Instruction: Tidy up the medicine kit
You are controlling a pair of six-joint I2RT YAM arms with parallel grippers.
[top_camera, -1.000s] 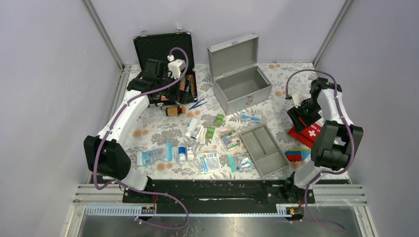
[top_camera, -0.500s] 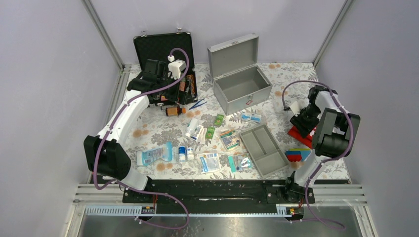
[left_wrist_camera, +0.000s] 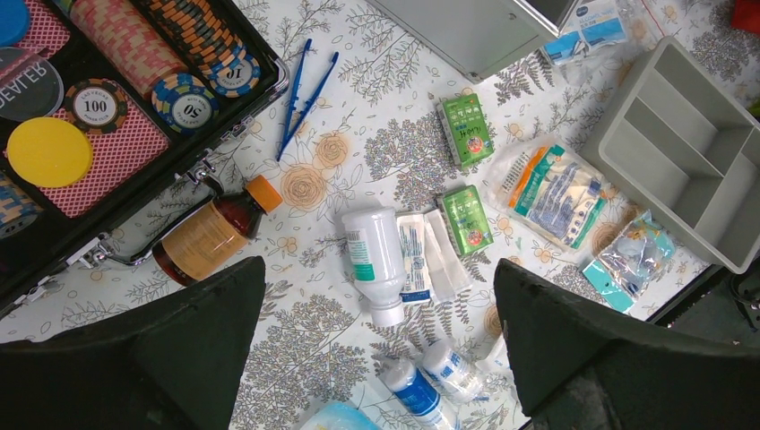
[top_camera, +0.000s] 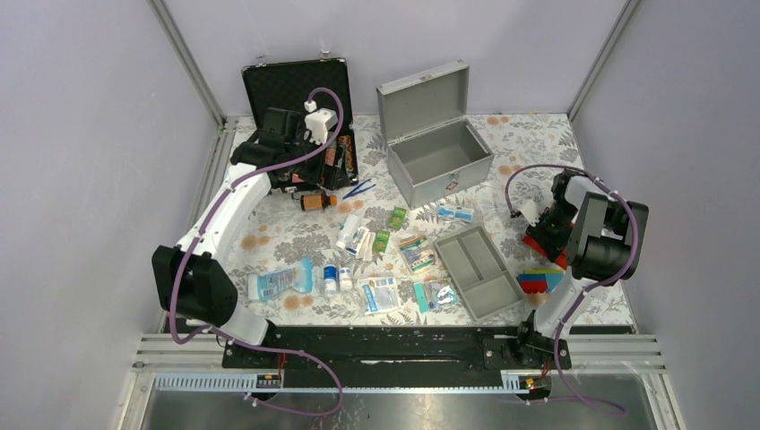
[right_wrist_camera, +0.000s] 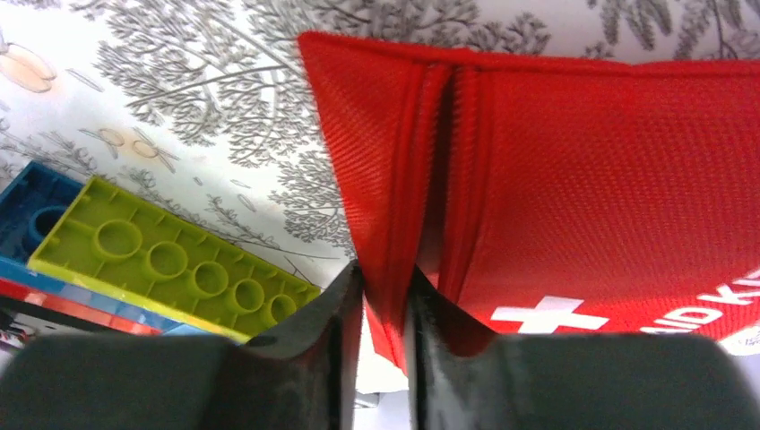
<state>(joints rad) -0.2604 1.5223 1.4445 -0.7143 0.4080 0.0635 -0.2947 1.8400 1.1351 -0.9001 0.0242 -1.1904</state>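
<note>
The medicine kit's grey metal box [top_camera: 441,154] stands open at the back centre, lid up and nothing inside; a corner of it [left_wrist_camera: 475,27] shows in the left wrist view. Its grey divided tray [top_camera: 478,269] lies apart at the front right and shows too as the tray [left_wrist_camera: 690,161]. My left gripper [top_camera: 285,133] hangs open over the black case's front edge; in its own view the gripper [left_wrist_camera: 378,296] has nothing between its fingers. My right gripper [top_camera: 542,226] is low at the right, and the gripper [right_wrist_camera: 387,287] pinches the edge seam of the red pouch [right_wrist_camera: 582,179].
A black poker-chip case [top_camera: 300,116] lies open at the back left. An amber bottle [left_wrist_camera: 206,237], blue tweezers [left_wrist_camera: 305,94], a white bottle [left_wrist_camera: 375,260], green packets and sachets are scattered mid-table. Coloured toy bricks [top_camera: 538,280] lie beside the red pouch [top_camera: 548,244].
The right arm has swung down and inward to the red pouch's left edge, and its jaws have narrowed onto the fabric. The left arm has stayed still and open.
</note>
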